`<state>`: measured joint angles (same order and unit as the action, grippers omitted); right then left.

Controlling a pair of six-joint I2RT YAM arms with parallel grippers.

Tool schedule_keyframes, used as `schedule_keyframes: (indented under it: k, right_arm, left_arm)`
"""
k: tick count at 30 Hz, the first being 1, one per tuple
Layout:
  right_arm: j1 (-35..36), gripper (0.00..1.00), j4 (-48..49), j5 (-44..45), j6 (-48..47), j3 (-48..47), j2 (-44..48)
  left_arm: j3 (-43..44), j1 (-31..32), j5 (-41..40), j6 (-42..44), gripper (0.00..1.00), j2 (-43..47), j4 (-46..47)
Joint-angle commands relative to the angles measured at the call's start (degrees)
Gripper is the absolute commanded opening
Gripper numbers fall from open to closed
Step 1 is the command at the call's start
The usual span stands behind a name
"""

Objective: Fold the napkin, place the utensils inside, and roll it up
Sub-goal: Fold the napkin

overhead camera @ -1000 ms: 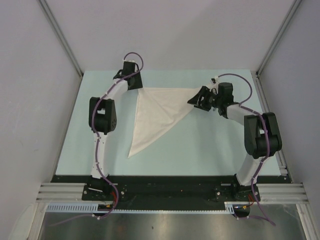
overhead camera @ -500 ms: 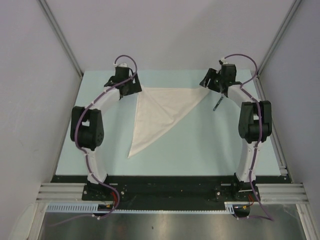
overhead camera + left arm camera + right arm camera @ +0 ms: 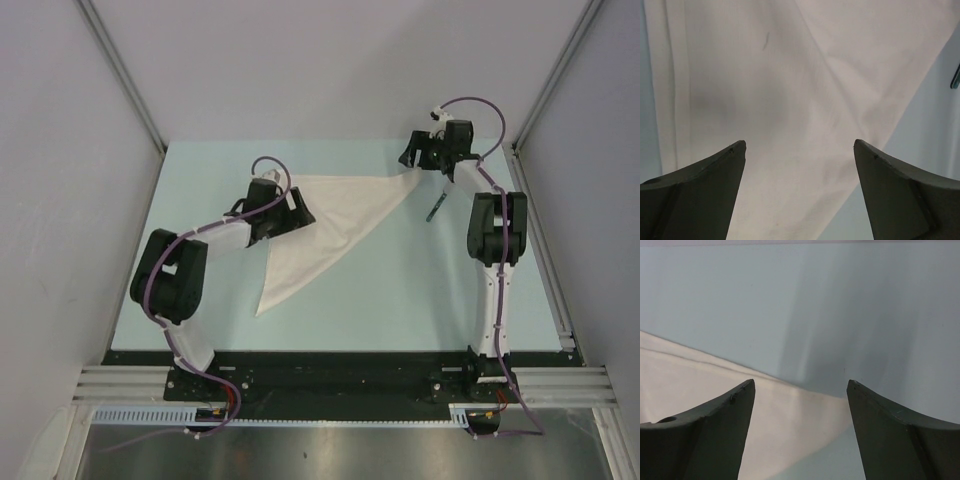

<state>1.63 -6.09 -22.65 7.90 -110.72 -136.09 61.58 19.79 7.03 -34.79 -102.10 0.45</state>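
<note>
My left tool [image 3: 800,150] gapes over the napkin's [image 3: 345,215] left edge; my right tool [image 3: 799,385], open too, hangs at its far right corner, arm outstretched.

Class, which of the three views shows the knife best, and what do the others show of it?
The top external view: the knife lies partly hidden under the right arm, just right of the napkin's right corner. The left wrist view catches only a sliver at its right edge; the right wrist view shows none.

L end effector [image 3: 800,145] jaws spread wide; R end effector [image 3: 799,384] jaws apart.
</note>
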Motion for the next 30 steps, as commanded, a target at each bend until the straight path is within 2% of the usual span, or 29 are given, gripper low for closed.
schedule_keyframes:
  k: [1,5,11,18,24,28,30]
  right_arm:
    - [-0.13,0.8,-3.21,-2.39,-5.96,-8.36,-4.0]
    - [-0.13,0.8,-10.95,-2.13,-7.73,-19.58,-9.53]
    - [-0.05,0.81,-20.54,-1.78,-15.1,-27.44,-14.99]
    - [0.92,0.65,-23.09,0.15,-20.12,-25.43,-13.85]
    - [1.53,0.62,-20.64,1.56,-21.26,-20.95,-11.39]
    - [1.8,0.66,-17.56,5.06,-23.19,-16.74,-9.02]
    - [1.8,0.76,-14.33,7.09,-23.72,-13.04,-7.18]
  left_arm:
    - [-4.53,0.07,3.7,-4.59,0.93,0.94,6.41]
    - [-7.87,0.07,3.17,-4.77,0.93,2.52,6.76]
    - [-10.78,0.07,2.73,-4.85,0.93,3.84,7.29]
    - [-11.57,0.07,2.47,-4.77,0.93,4.81,7.11]
    - [-11.92,0.07,1.76,-4.06,0.93,4.9,6.06]
    - [-13.15,0.07,1.41,-3.89,0.93,5.6,6.06]
    - [-13.5,0.07,1.32,-3.71,0.93,6.13,5.79]
